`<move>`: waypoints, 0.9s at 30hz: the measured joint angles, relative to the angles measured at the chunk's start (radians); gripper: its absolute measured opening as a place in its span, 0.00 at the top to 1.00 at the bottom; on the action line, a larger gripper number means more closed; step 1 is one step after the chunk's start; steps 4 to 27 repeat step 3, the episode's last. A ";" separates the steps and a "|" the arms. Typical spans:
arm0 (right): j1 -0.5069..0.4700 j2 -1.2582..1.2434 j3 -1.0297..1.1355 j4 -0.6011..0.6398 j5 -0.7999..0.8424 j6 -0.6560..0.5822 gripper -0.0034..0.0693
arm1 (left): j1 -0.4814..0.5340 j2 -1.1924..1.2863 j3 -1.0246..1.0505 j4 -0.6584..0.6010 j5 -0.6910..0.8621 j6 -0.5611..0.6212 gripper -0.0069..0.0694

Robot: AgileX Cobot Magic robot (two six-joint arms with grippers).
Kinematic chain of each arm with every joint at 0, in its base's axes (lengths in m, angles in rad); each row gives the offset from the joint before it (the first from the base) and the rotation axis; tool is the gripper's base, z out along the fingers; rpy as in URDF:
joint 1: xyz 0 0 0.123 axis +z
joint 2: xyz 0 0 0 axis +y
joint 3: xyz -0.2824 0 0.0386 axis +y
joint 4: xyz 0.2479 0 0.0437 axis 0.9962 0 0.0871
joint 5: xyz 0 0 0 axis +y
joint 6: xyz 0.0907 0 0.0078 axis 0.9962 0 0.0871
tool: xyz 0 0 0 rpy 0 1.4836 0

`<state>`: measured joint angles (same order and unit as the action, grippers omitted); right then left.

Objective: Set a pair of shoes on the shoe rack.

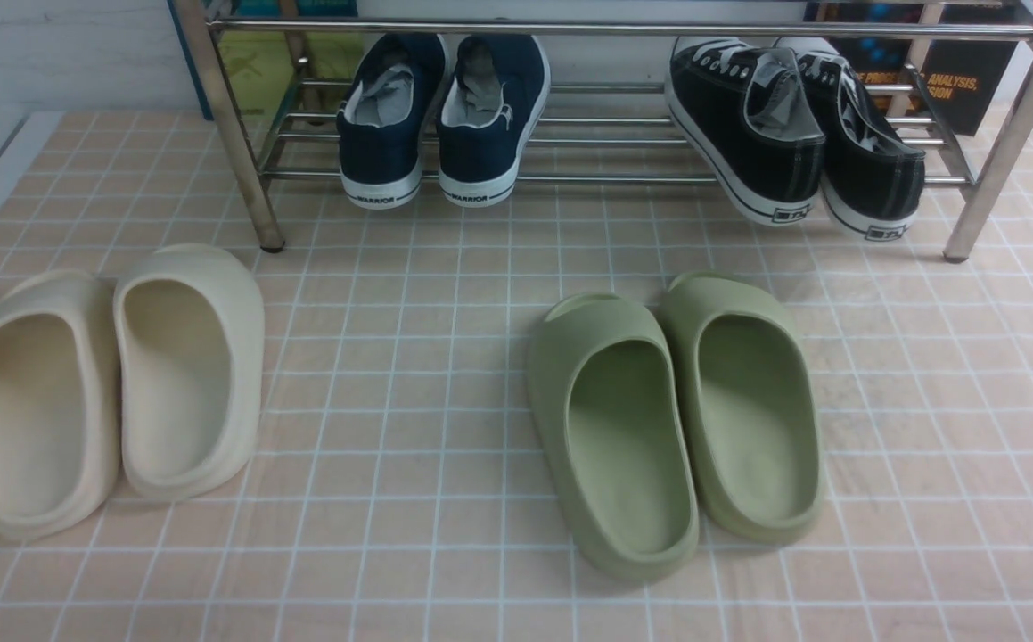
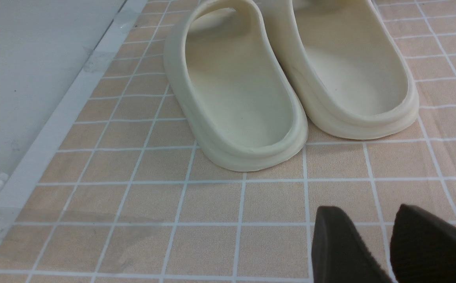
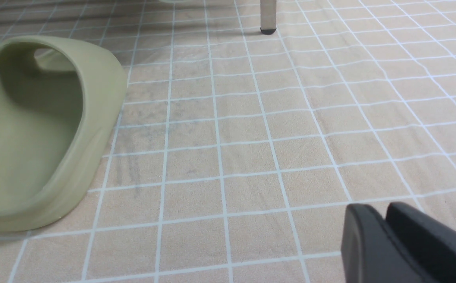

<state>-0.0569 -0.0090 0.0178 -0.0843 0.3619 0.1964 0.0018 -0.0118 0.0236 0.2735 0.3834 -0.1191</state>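
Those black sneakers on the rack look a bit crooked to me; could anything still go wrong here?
Possibly. The black sneakers sit tilted on the shoe rack, heels overhanging the front rod, so they might slide off. The green slides lie on the floor just below, and a falling shoe could land on them. Both grippers are low over the tiles, the right gripper near one green slide, which it could nudge.

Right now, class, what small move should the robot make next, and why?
Probably have the right end effector nudge the black sneakers further in. Both already sit on the rack, but tilted, with heels overhanging its front rod. It holds nothing.
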 joint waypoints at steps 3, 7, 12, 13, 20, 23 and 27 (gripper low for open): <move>0.000 0.000 0.000 0.000 0.000 0.000 0.82 | 0.000 0.000 0.000 -0.002 0.000 0.000 0.60; 0.000 0.000 0.000 0.000 0.000 0.000 0.82 | 0.000 0.000 0.000 -0.002 0.000 0.000 0.60; 0.000 0.000 0.000 0.000 0.000 0.000 0.82 | 0.000 0.000 0.000 -0.002 0.000 0.000 0.60; 0.000 0.000 0.000 0.000 0.000 0.000 0.82 | 0.000 0.000 0.000 -0.002 0.000 0.000 0.60; 0.000 0.000 0.000 0.000 0.000 0.000 0.82 | 0.000 0.000 0.000 -0.002 0.000 0.000 0.60; 0.000 0.000 0.000 0.000 0.000 0.000 0.82 | 0.000 0.000 0.000 -0.002 0.000 0.000 0.60; 0.000 0.000 0.000 0.000 0.000 0.000 0.82 | 0.000 0.000 0.000 -0.002 0.000 0.000 0.60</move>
